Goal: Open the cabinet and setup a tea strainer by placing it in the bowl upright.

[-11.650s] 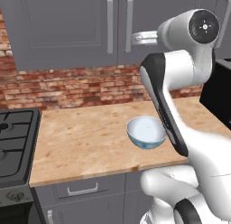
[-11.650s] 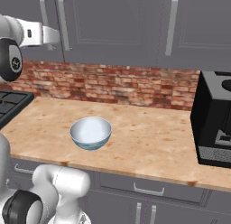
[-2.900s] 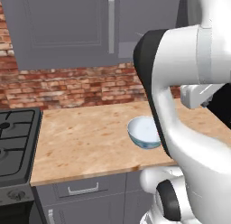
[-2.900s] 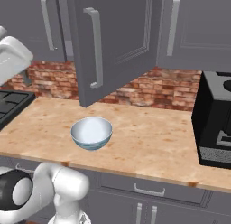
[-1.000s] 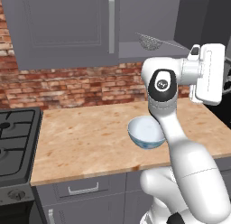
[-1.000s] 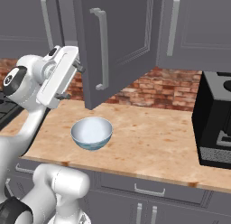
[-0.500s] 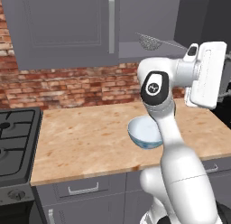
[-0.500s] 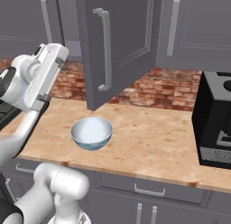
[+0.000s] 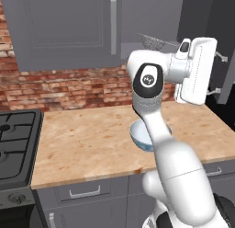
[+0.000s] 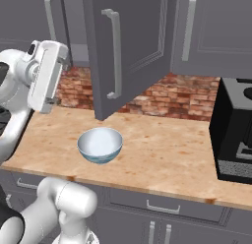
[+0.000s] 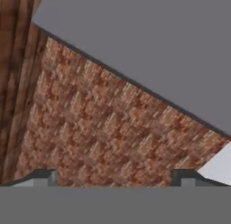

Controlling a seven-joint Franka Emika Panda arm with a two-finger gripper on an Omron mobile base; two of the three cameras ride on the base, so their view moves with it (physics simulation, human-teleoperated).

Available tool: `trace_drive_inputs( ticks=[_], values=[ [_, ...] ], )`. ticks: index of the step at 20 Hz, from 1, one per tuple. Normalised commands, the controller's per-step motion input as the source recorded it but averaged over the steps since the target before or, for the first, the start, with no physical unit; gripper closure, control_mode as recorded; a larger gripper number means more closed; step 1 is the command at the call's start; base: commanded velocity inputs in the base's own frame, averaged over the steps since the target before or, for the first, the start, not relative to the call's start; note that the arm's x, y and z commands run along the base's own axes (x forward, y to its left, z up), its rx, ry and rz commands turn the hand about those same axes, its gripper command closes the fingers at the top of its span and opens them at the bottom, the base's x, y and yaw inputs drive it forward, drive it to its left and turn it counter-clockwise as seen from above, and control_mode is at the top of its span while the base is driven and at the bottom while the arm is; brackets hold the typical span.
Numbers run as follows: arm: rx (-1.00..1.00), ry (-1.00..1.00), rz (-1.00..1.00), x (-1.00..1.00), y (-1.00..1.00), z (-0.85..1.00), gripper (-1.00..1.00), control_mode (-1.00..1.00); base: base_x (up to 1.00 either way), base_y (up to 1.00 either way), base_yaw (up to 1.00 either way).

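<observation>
No readable text, label, brand, number or sign on anything in view.

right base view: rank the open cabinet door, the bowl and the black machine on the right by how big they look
1. cabinet door, largest, though it swings toward the camera, which inflates it
2. black machine, cut off by the frame edge
3. bowl, clearly smallest

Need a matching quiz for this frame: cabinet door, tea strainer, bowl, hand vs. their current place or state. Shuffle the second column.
Things:
1. cabinet door
2. tea strainer
3. bowl
4. hand

States:
A. on the wooden counter, nothing in it
B. swung open
C. open, holding nothing, facing the brick wall
D. up on the cabinet shelf

Pairs: 1-B, 2-D, 3-A, 4-C
</observation>
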Motion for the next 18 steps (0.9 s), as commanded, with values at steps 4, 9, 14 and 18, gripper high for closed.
trace_drive_inputs(
  ticks=[4, 9, 14, 18],
  values=[
    [0.07, -0.15, 0.24, 0.65, 0.0, -0.06, -1.0, -1.0, 0.0, 0.0, 0.0],
    [0.05, 0.0, 0.03, 0.5, -0.42, -0.03, -1.0, -1.0, 0.0, 0.0, 0.0],
    [0.02, 0.0, -0.05, 0.23, -0.75, -0.39, -1.0, -1.0, 0.0, 0.0, 0.0],
    [0.01, 0.0, -0.08, 0.07, -0.68, -0.34, -1.0, -1.0, 0.0, 0.0, 0.0]
  ],
)
